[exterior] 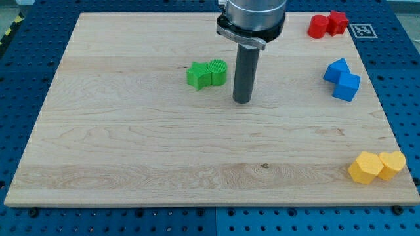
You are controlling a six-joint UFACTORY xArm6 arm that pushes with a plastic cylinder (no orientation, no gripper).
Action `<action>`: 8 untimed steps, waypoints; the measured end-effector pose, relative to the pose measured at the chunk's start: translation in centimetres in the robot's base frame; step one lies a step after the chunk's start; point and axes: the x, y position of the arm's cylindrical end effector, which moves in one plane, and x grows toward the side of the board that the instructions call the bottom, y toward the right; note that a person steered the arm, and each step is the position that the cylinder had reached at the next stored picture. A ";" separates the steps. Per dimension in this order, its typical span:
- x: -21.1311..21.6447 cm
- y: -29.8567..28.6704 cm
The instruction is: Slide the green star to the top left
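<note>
Standing upright, my tip (242, 101) beside green star (197, 75)

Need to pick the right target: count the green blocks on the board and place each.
2. The green star lies at upper centre; the second green block, rounded, touches its right side. My tip is just to their right. None seems hidden.

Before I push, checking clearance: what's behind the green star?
A second green block touches the green star on its right. My tip sits right of both. Their far sides are hidden.
</note>
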 end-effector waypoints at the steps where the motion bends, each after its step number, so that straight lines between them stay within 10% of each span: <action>1: -1.8 -1.8; 8: -4.4 -8.8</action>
